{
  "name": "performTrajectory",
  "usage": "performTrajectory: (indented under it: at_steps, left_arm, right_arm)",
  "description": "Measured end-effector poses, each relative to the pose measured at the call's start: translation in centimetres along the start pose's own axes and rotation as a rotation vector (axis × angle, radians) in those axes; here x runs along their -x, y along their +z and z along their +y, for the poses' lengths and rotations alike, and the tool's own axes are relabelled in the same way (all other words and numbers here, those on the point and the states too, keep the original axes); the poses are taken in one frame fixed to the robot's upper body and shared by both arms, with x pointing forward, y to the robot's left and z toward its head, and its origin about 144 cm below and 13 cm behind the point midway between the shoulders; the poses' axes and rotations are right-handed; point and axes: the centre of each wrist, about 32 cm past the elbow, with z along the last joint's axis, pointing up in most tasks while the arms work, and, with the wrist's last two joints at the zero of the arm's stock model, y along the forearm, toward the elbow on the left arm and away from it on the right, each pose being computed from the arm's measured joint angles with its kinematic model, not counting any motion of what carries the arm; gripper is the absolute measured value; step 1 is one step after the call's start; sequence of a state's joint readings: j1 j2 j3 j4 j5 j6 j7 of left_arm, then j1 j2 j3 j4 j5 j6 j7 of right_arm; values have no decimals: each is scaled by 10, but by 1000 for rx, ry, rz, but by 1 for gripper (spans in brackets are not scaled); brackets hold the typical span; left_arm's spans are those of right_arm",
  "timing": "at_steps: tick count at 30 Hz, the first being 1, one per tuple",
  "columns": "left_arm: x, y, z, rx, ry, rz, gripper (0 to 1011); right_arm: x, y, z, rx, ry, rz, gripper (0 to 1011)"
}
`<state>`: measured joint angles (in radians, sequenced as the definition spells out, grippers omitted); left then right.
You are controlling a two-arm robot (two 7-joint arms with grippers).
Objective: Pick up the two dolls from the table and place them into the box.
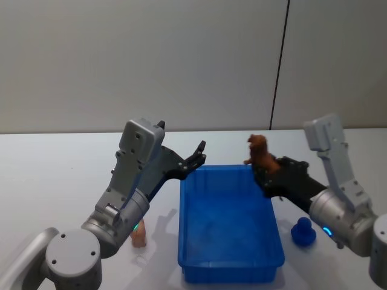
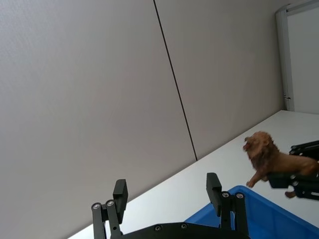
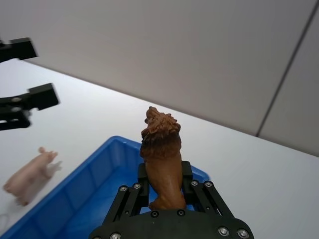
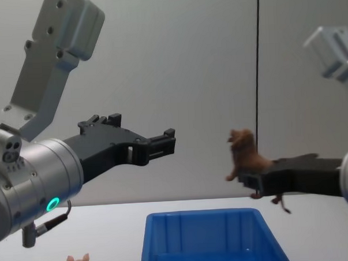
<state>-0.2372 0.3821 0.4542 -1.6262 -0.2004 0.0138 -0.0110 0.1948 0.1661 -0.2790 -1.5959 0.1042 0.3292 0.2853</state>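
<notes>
My right gripper [image 1: 265, 174] is clamped on the brown doll [image 1: 259, 152], holding it head-up in the air above the far right corner of the blue box [image 1: 230, 266]. My left gripper [image 1: 198, 156] hangs above the box's far left corner, fingers apart, with nothing between them. The pink doll [image 1: 139, 235] is on the white table [image 1: 54, 175], just left of the box. It may be standing.
</notes>
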Motion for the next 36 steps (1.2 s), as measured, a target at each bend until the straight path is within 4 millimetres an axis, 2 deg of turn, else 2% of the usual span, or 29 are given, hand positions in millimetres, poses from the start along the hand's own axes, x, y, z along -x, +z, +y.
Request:
performTrajectory:
  at_steps: [6,8,14,21,28,36]
  left_arm:
    - [0,0,0,0,0,0,1001]
    - [0,0,0,0,0,0,1001]
    - [0,0,0,0,0,0,1001]
    - [0,0,0,0,0,0,1001]
    - [0,0,0,0,0,0,1001]
    - [0,0,0,0,0,0,1001]
  right_arm:
    - [2,6,11,31,101,10,358]
    - [3,8,15,40,126,12,386]
    - [7,14,30,85,237,26,616]
    - [9,19,39,114,301,35,832]
    - [9,21,43,126,331,37,993]
    - [3,20,38,97,293,11,1001]
